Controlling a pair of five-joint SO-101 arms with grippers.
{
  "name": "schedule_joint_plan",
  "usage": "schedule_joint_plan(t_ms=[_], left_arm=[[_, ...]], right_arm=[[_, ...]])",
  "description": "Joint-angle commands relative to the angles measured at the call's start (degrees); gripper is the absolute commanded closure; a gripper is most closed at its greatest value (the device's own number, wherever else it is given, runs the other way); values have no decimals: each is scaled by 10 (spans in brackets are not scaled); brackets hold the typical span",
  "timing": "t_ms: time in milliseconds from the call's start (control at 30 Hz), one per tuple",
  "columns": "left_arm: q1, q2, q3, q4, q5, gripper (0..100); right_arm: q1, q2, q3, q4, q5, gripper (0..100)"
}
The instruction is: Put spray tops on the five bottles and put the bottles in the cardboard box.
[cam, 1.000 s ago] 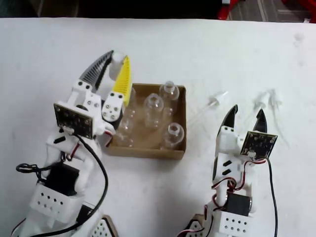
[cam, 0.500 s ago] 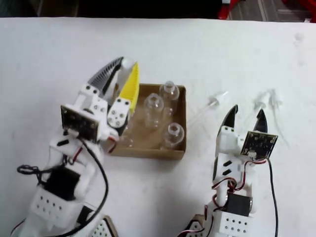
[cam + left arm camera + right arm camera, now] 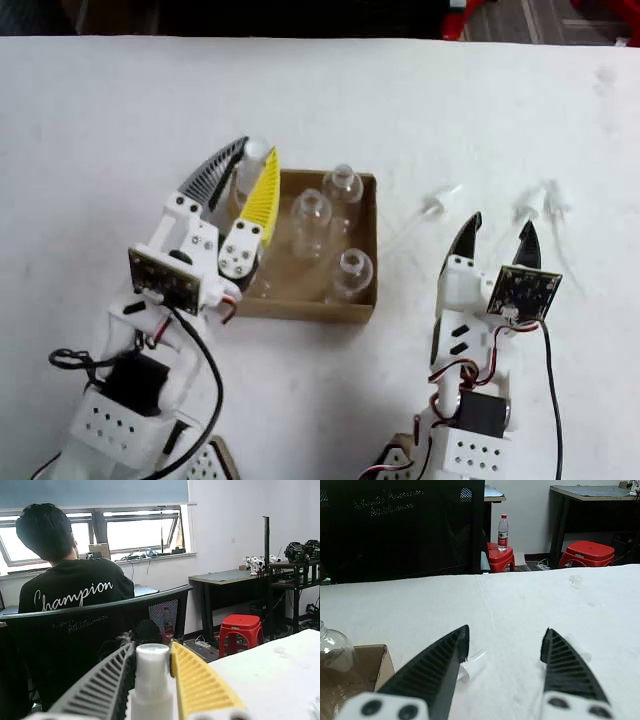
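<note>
Held spray top: your left jaws are clamped on a white spray top [image 3: 152, 672]. It hangs upright over the box's far left corner, placed, I judge, for lowering into a bottle.
Jaw surfaces: one side grey, one yellow, both ribbed, which should bite on the smooth spray top.
Cardboard box [image 3: 300, 306]: brown, shallow and open-topped, with low walls you can pass over.
Boxed bottles [image 3: 311, 213]: at least four clear, round ones stand upright. Their necks look bare, so they likely still need tops.
Loose spray tops [image 3: 436, 205]: white heads with thin tubes, lying flat on the white worktop [image 3: 450, 100] right of the box.
Right jaws: black, ribbed, spread open and empty, low over the worktop, with one loose top ahead of them.
</note>
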Motion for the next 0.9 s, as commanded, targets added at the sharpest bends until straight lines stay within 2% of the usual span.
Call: schedule_joint_plan(t_ms=[0, 333, 567, 700, 867], left_arm=[[-6, -8, 1, -25, -4, 978], [-3, -10, -16, -18, -4, 978], [10, -5, -143, 107, -3, 978], [6, -5, -125, 80, -7, 978], [7, -5, -59, -11, -9, 978]], right_arm=[[-3, -3, 4, -10, 3, 787], [-3, -3, 4, -10, 3, 787], [-3, -3, 4, -11, 3, 787], [-3, -3, 4, -11, 3, 787], [-3, -3, 4, -11, 3, 787]])
